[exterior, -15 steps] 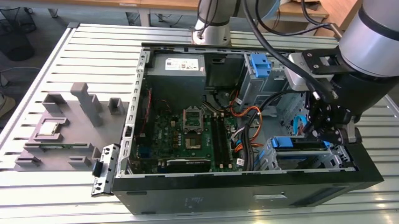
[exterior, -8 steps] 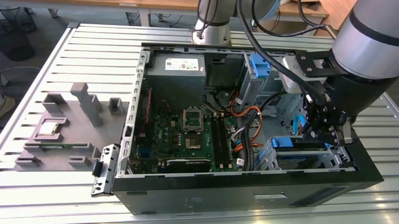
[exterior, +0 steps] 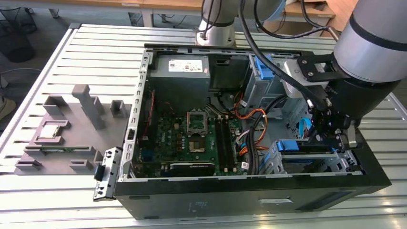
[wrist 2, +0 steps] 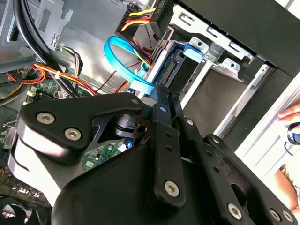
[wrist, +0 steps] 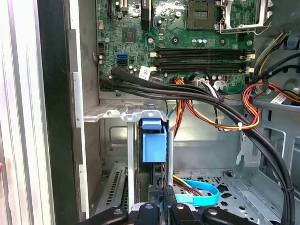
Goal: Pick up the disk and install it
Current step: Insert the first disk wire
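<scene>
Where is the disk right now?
In the exterior view's lower right, the disk sits in the drive cage, right by the gripper.

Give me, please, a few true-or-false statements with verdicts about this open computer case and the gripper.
1. The green motherboard lies inside the open black computer case. True.
2. The gripper hangs over the grey parts tray. False: the gripper is down at the metal drive bay inside the case, away from the tray.
3. The disk in its bright blue plastic carrier stands in that drive bay. True.
4. The grey power-supply box lies outside the case. False: it sits inside.
</scene>
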You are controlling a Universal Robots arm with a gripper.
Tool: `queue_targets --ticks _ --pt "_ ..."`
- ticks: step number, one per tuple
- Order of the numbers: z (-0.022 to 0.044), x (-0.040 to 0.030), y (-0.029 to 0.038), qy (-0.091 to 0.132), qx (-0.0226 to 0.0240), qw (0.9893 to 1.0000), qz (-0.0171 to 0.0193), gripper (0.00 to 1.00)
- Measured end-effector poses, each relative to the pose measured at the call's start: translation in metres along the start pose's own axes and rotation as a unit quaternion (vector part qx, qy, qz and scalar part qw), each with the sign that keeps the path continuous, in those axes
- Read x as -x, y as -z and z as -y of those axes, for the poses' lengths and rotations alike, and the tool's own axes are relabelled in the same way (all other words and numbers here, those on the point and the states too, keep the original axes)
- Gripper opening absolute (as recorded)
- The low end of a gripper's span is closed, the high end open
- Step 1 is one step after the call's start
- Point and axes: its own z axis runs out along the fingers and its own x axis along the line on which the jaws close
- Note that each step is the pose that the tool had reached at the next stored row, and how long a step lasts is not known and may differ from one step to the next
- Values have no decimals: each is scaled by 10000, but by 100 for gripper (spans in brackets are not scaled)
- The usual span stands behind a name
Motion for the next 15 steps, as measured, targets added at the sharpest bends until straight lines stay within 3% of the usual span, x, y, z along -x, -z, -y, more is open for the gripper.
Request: queue_targets --ticks 7,15 --pt "-38 -1 -24 6 -73 10000 0 16" --pt "-42 -2 -42 8 -88 10000 4 16"
